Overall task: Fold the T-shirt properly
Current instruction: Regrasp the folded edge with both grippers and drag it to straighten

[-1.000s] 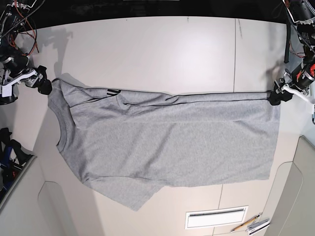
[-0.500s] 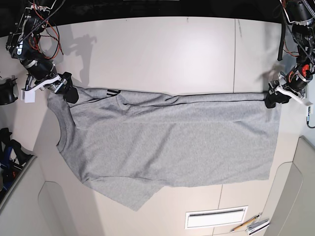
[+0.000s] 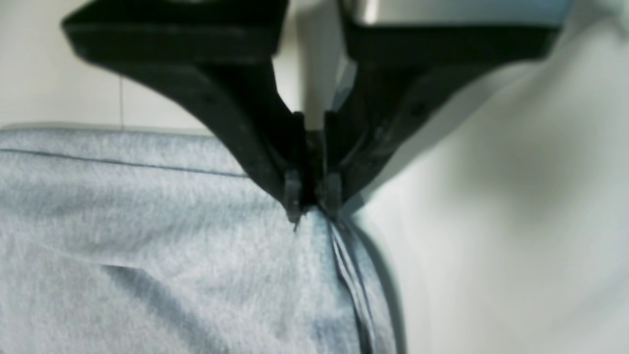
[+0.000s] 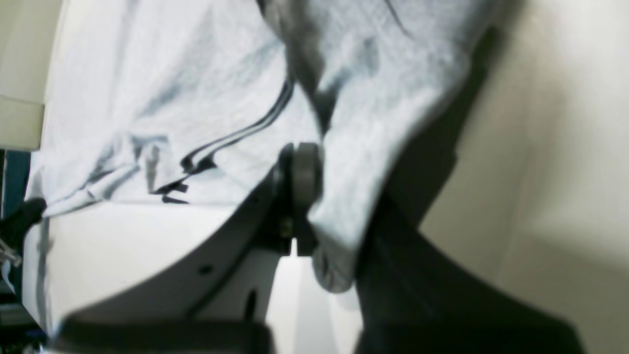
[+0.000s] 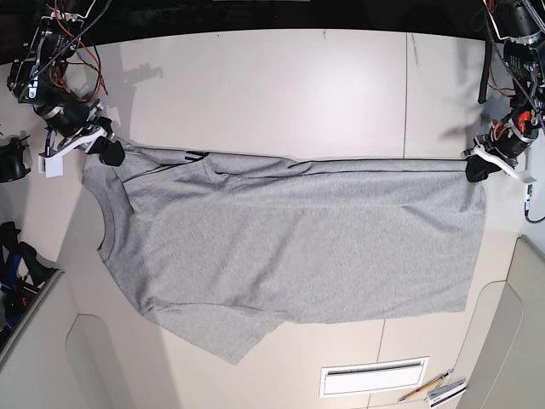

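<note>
The heather-grey T-shirt (image 5: 289, 243) lies spread on the table, neck to the left, hem to the right, its far edge folded over so a strip of black lettering (image 5: 195, 156) shows. My left gripper (image 5: 476, 170) is shut on the far hem corner; the left wrist view shows its jaws pinching the cloth (image 3: 196, 255) at the gripper (image 3: 312, 196). My right gripper (image 5: 111, 154) is shut on the far shoulder corner; in the right wrist view grey fabric (image 4: 344, 98) drapes over the gripper (image 4: 307, 196).
A white vent panel (image 5: 374, 377) and a pencil with small items (image 5: 434, 390) lie near the front edge. Cables hang off both arms at the back corners. Beige panels (image 5: 528, 332) border the table's right and left front.
The right gripper moved inward and toward the front over the shoulder corner, then slightly back. The left gripper shifted slightly back. The shirt's far edge is pulled straighter.
</note>
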Available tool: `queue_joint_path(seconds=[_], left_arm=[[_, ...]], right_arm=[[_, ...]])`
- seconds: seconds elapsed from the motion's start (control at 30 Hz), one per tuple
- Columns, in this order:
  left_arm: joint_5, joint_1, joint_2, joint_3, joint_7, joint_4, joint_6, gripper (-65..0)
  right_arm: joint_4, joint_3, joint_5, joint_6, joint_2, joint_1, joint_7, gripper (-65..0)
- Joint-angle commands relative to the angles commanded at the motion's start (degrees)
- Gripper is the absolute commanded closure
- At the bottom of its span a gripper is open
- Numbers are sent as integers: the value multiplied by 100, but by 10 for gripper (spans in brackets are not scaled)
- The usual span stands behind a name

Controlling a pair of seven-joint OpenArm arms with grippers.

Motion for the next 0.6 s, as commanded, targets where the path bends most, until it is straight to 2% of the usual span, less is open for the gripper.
queue_joint_path(seconds=[0.1,0.23,0.33,0.43,0.6], left_arm=[[-2,4,-68,0,374,173,-138,0],[-24,195,-92,0,695,702,-136,0],[-24,647,-92,0,721,1268,-129,0],[-17,1034,-96,0,723,1639,26,0],[-2,1554,-107,-79,723,2159,39,0]], right_arm=[[2,4,238,4,186,-31,-258,0],[2,33,319,24,356,-48,-533,0],[13,33,761,46,417,-111,-938,0],[44,33,909,90,494,-404,-938,0],[227,98,1019,111,686,-938,-938,0]])
